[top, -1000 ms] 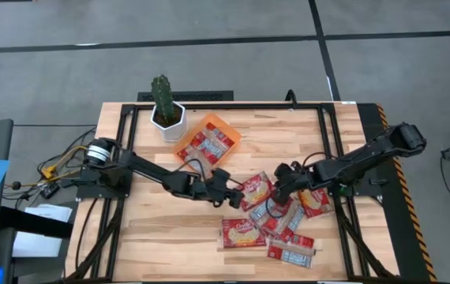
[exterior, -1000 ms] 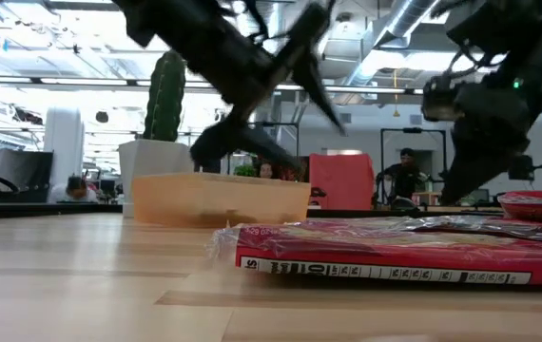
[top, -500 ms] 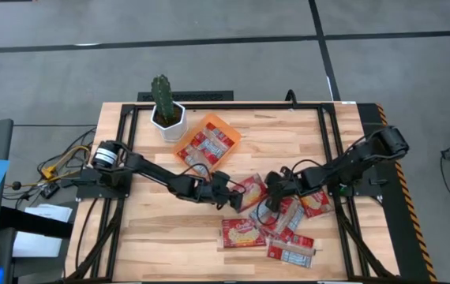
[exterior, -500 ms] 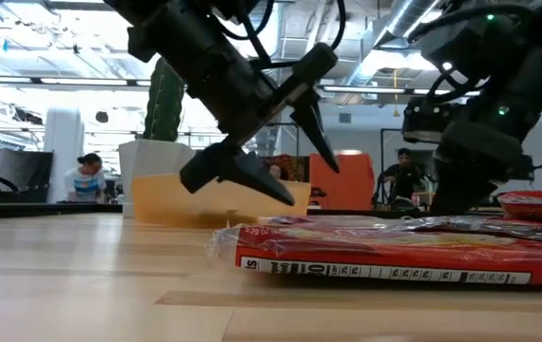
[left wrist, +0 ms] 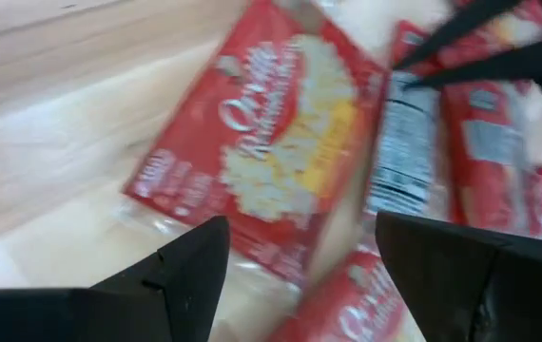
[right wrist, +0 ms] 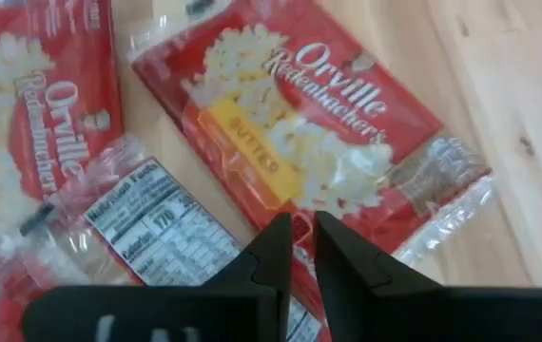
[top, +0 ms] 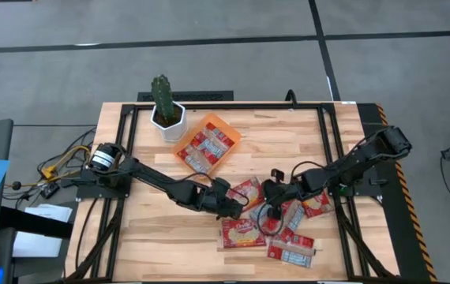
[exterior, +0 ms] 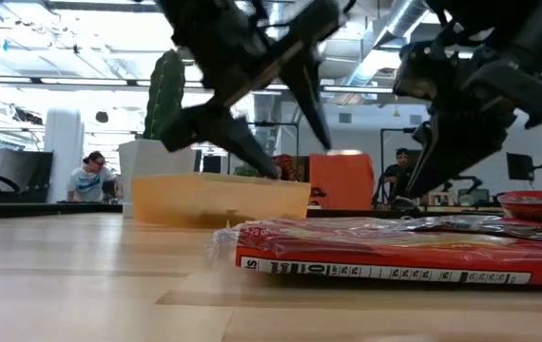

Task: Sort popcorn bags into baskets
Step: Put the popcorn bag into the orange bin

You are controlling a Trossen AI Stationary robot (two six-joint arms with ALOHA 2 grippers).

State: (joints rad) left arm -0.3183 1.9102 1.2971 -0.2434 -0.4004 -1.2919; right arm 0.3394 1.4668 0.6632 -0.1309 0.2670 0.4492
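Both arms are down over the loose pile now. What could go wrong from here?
The left end effector and right end effector work close together over the same popcorn bags, so they could collide. The bags overlap, so the open left end effector may pinch two at once or drag neighbours. The right end effector's fingers look nearly closed above a bag, so it may miss.

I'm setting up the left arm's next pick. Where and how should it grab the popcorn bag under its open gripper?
Probably by the free long edge of the popcorn bag, coming straight down. It lies flat on the table, too wide to span, and that edge faces bare wood while the other side abuts more bags. The left gripper hangs open above it; the right gripper is nearby over the pile.
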